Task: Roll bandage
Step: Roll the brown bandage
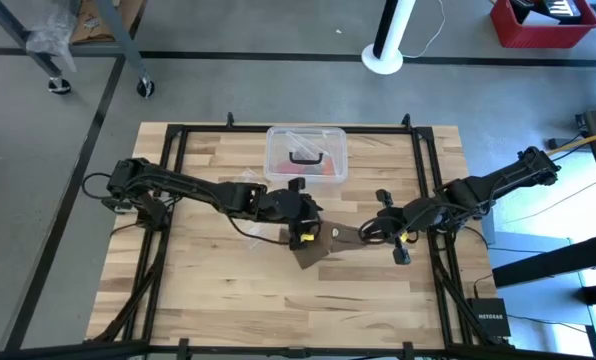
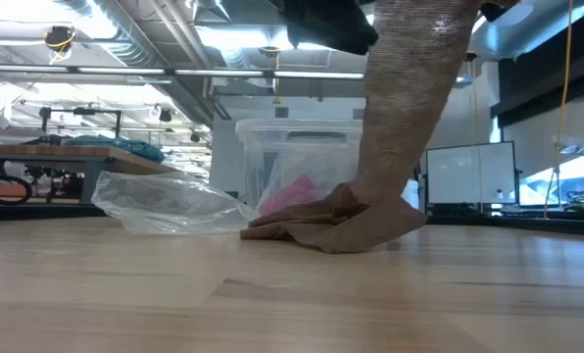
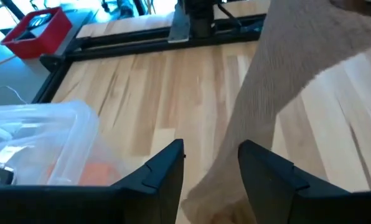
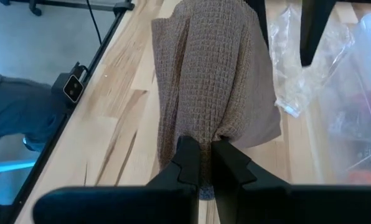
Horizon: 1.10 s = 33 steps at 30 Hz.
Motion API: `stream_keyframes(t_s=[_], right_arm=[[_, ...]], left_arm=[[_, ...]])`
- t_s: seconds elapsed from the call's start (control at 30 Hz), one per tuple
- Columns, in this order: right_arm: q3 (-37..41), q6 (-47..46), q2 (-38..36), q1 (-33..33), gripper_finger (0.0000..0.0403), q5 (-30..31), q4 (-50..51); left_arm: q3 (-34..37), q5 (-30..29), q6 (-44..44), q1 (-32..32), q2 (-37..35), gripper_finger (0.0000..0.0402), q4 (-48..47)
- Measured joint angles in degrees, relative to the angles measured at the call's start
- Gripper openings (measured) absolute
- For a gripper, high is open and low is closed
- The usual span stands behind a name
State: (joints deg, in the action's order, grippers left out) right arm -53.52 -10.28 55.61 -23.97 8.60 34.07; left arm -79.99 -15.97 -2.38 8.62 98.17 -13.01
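Observation:
The bandage (image 1: pixel 330 240), a brown ribbed strip, runs from a crumpled heap (image 2: pixel 326 224) on the table slanting up to my right gripper (image 4: pixel 203 155), which is shut on its upper end. My left gripper (image 3: pixel 210 168) hangs open above the heap, near the table's middle (image 1: pixel 303 228). The strip (image 3: pixel 266 93) passes beyond its fingers, and I cannot tell whether they touch it. In the low view my left gripper is mostly cut off at the top. My right gripper pinches the bandage's bunched upper end (image 4: pixel 201 134) between its two fingers, gathered into several folds. The fingers come from the table's right side, slanting down. The strip spreads wider below the fingers and hangs fairly taut down to the heap lying on the table.
A clear plastic box with a black handle (image 1: pixel 306 155) stands at the table's far side, just behind the heap. A crumpled clear plastic bag (image 2: pixel 165 201) lies to the box's left. A black frame (image 1: pixel 178 150) runs around the tabletop. Bare wood lies toward the near edge.

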Motion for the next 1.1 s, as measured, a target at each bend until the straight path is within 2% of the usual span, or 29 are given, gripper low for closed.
stream_keyframes(t_s=[0.27,0.4,0.5,0.57,0.63,0.67,0.8,0.97,1.1], right_arm=[[0.02,-1.03,0.70,0.00,0.0022,-0.14,-0.31],[0.02,-1.03,0.81,0.00,0.0022,-0.13,-0.39],[0.02,-1.03,0.92,0.00,0.0024,-0.11,-0.52],[0.02,-1.03,0.90,0.00,0.0025,-0.06,-1.08],[0.02,-1.01,0.90,-0.02,0.0024,0.58,-1.32],[0.02,-1.00,0.90,-0.02,0.0024,1.08,-1.35],[-0.36,-0.10,0.85,0.00,0.0023,2.62,-0.46],[-4.96,1.57,0.85,-0.02,0.0023,7.93,6.81],[-8.34,3.82,0.92,-0.07,0.0023,11.55,11.44]], left_arm=[[0.00,0.43,-2.48,0.05,0.34,0.0143,7.17],[-0.11,3.54,-5.37,0.04,2.86,0.0141,11.19],[0.03,4.02,-5.63,0.11,4.41,0.0116,12.80],[-0.06,4.02,-5.58,0.13,4.74,0.0075,13.79],[-0.07,5.36,-5.04,0.30,4.76,0.0024,12.43],[-0.07,6.17,-4.17,0.33,4.84,0.0013,11.47],[-0.07,6.58,-1.26,1.67,4.90,0.0003,6.01],[-0.11,6.53,3.48,4.39,6.40,0.0001,-1.84],[-0.28,6.02,5.28,6.34,8.43,0.0000,-1.93]])
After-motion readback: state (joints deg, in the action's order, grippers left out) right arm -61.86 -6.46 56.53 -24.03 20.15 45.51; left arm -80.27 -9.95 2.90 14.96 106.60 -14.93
